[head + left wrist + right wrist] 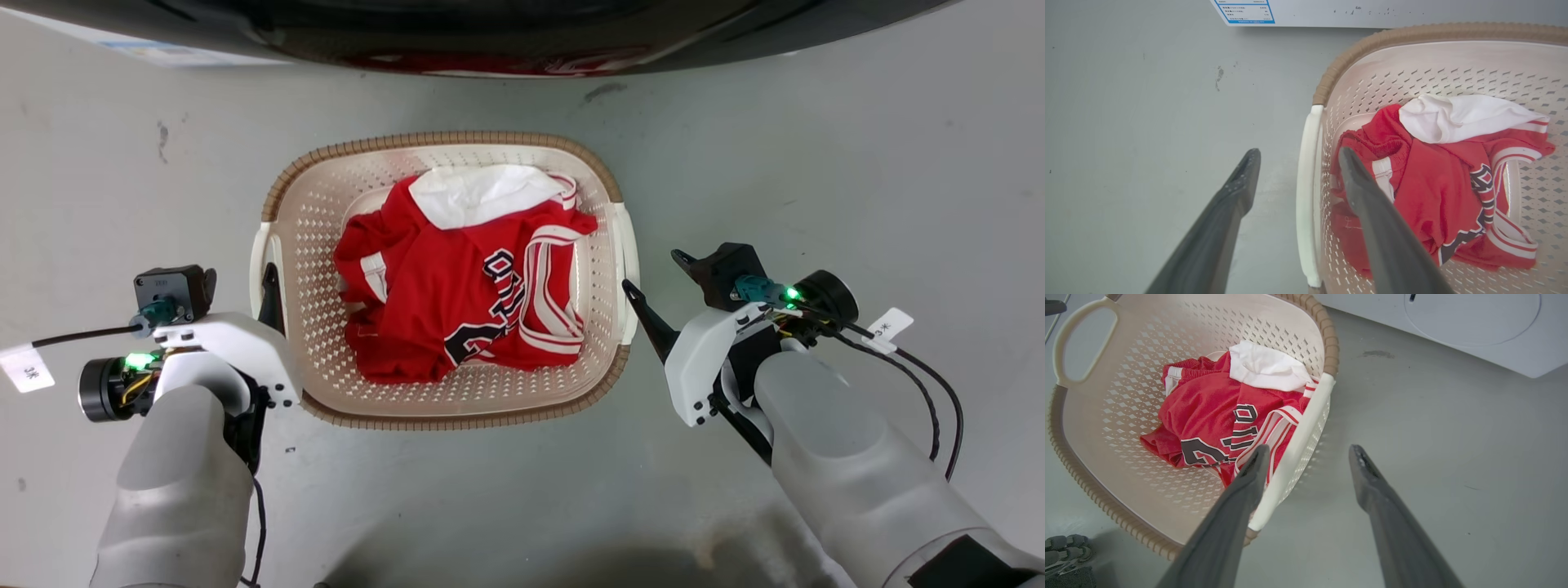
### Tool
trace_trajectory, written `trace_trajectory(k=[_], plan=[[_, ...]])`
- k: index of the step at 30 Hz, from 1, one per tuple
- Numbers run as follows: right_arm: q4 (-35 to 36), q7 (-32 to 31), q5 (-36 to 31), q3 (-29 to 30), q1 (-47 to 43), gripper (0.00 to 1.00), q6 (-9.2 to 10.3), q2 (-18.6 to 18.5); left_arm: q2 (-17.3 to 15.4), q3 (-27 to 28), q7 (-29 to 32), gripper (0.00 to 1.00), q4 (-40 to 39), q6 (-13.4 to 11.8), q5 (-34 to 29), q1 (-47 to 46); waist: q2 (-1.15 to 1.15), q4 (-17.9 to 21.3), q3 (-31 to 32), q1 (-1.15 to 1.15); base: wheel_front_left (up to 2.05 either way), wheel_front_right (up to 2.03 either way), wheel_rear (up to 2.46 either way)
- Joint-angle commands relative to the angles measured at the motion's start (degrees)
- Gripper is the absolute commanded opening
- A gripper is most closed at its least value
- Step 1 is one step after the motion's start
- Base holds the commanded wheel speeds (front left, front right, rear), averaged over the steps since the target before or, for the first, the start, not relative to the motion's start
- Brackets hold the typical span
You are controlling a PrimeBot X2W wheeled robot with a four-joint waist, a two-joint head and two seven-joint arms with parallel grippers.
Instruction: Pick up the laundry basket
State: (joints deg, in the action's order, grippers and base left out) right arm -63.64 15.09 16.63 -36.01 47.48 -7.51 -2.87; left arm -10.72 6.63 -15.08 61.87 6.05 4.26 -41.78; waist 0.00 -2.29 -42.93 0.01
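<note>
Overall, the laundry basket [314,229] looks cream, perforated, brown-rimmed.

Floor [122,163] was open on both sides of the laundry basket [441,140]; washing machine [490,33] stood near its far rim, red jersey [441,302] filled most of the inside.

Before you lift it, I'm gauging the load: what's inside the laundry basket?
A crumpled red jersey with white cloth lying over one end sits in the laundry basket. Whatever is beneath them is covered.

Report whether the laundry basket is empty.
Not empty: the laundry basket holds a crumpled red jersey and a white cloth.
</note>
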Motion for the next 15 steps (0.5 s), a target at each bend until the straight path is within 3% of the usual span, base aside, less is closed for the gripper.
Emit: trace_trajectory(k=[1, 15], plan=[[-0.3, 0.1, 0.1, -0.3, 1.1, 1.0, 0.04, 0.0, 0.0, -0.1, -0.1, 1.0, 0.2, 0.0, 0.2, -0.7, 0.0, -0.3, -0.7, -0.01, 0.0, 0.0, 0.0], [-3.6, 0.1, 2.7, -2.7, 4.7, 1.0, 0.05, -0.1, 0.9, -1.7, -0.1, 1.0, 2.2, 0.5, 0.4, -4.6, 0.0, -1.7, -5.2, -0.01, 0.0, 0.0, 0.0]])
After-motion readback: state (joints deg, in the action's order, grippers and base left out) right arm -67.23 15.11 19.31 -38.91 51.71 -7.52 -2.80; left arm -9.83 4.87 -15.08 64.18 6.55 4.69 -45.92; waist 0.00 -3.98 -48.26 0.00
